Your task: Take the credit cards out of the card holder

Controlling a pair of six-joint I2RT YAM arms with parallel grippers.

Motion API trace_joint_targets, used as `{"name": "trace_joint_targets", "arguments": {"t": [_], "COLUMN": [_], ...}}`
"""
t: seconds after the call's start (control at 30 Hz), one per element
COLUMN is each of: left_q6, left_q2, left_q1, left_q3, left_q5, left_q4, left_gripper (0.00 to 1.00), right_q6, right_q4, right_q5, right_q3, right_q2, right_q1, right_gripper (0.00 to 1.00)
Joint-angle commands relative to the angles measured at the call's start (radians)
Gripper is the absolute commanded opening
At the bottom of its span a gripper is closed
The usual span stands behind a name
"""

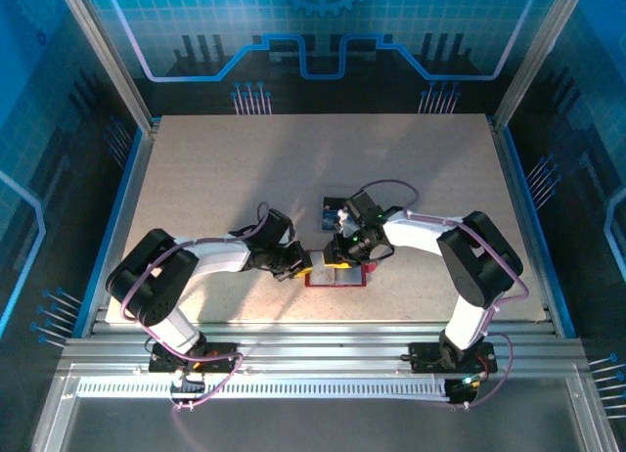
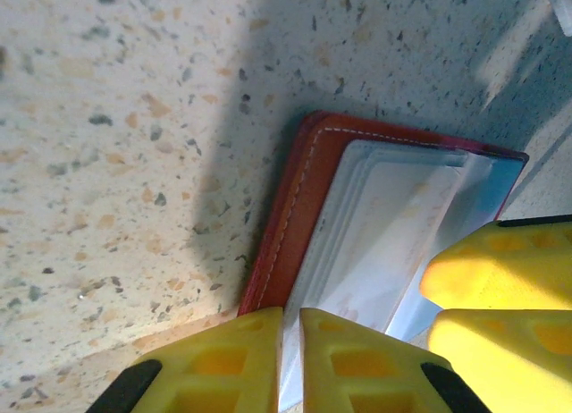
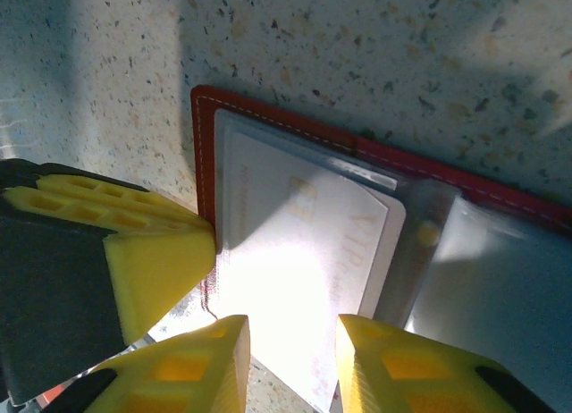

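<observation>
Top external: card holder [image 1: 337, 280] is seen lying open on counter [image 1: 215, 178], betw. both arms. Left fingers [image 2: 232, 359] are slightly open at its red edge. Right fingers [image 3: 206, 359] are part-open, tips set over pale credit card [image 3: 295, 243] at an inner pocket.

Robot lab test cell: pale speckled stone-look bench [image 1: 215, 178], ribbed aluminium-profile frame [image 1: 313, 339] along near edge, blue wall panels [image 1: 411, 22] printed with circuit-style lines.
</observation>
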Motion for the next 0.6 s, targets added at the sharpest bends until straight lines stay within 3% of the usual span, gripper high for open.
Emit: {"name": "trace_joint_targets", "arguments": {"t": [0.0, 0.57], "left_q6": [0.019, 0.019], "left_q2": [0.018, 0.013], "left_q1": [0.008, 0.009], "left_q3": [-0.015, -0.016], "left_q5": [-0.004, -0.001], "left_q4": [-0.018, -0.02], "left_gripper": [0.14, 0.13], "right_q6": [0.011, -0.015], "right_q4": [0.008, -0.025], "right_q5": [-0.02, 0.022], "right_q3": [0.002, -0.004], "right_q2": [0.01, 0.036], "right_q1": [0.014, 0.014], "right_gripper": [0.32, 0.32]}}
